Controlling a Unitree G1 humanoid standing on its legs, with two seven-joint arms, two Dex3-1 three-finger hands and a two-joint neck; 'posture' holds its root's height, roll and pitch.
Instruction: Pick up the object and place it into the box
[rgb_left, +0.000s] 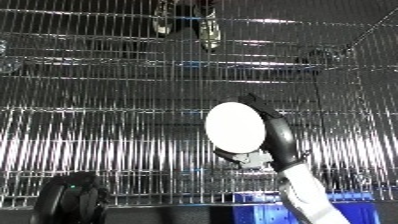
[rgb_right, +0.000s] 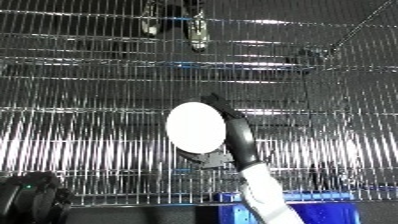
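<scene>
Left eye view shows left hand (rgb_left: 71, 200) at 7 o'clock, fingers unreadable; right hand (rgb_right: 233, 135) fingers wrap white oval object (rgb_right: 195, 127).

white disc (rgb_left: 235, 126), black hand (rgb_left: 282, 142), silver wire shelf (rgb_left: 107, 130)

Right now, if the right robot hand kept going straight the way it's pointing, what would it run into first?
The right robot hand, curled round the white oval object, points up and away toward the wire rack. Nothing shows in between, so the rack's wires would likely come first, though depth is hard to judge.
</scene>
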